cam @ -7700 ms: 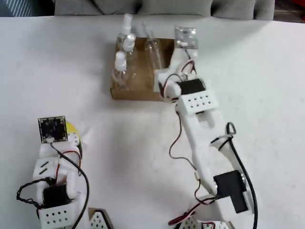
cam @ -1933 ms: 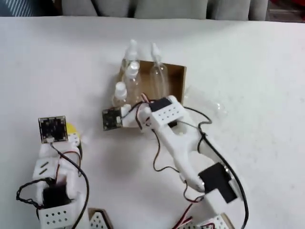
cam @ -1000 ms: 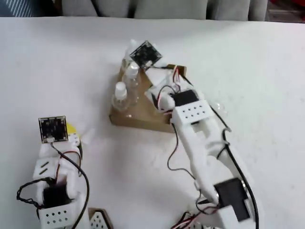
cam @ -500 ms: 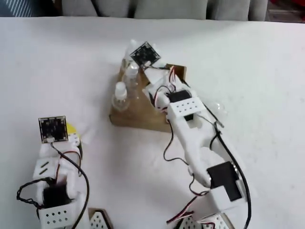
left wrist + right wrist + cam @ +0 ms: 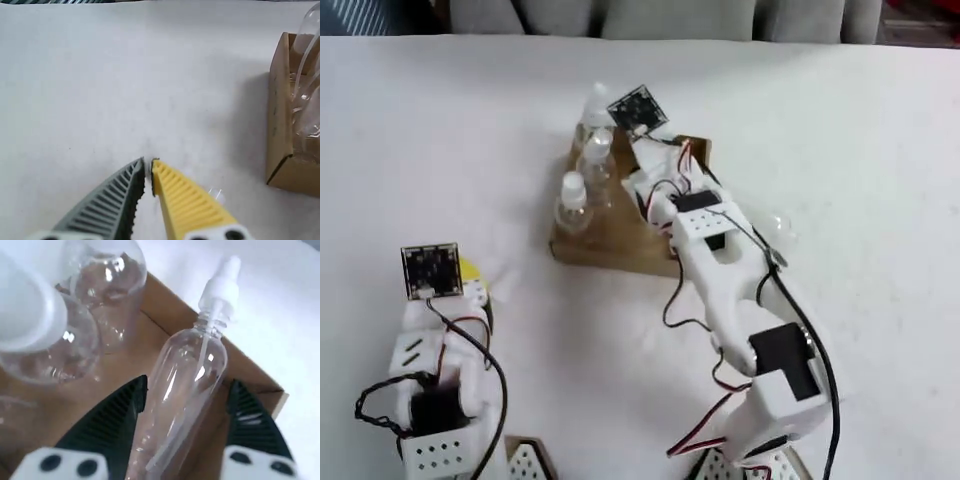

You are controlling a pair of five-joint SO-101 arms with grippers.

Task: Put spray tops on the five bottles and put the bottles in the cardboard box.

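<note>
So the right gripper (image 5: 189,382) is over the box (image 5: 610,248), which sits toward the middle of the table's far edge. Its jaws are spread with the lying bottle (image 5: 192,355) between them, close on both sides, but I wouldn't call it a squeeze. The bit that matters imo: that bottle's long axis runs straight out from the gripper, in line with the fingers rather than across them. Its spray top (image 5: 220,282) points away and pokes over the box wall near a corner, so any grab or nudge lands on the body, not the neck. Three standing bottles (image 5: 575,200) line the opposite side of the box, tops on, so there's not much room to swing. There's also what looks like a clear bottle (image 5: 778,232) lying on the table just beside the box and the right arm, and I can't tell if it has a top. The left gripper (image 5: 148,165) is closed on nothing, tips low over the table by the near-left corner, well apart from the box. So the right arm is the nearer one by far. The table (image 5: 860,130) is plain white and flat, with grey cushions (image 5: 670,15) behind its far edge.
</note>
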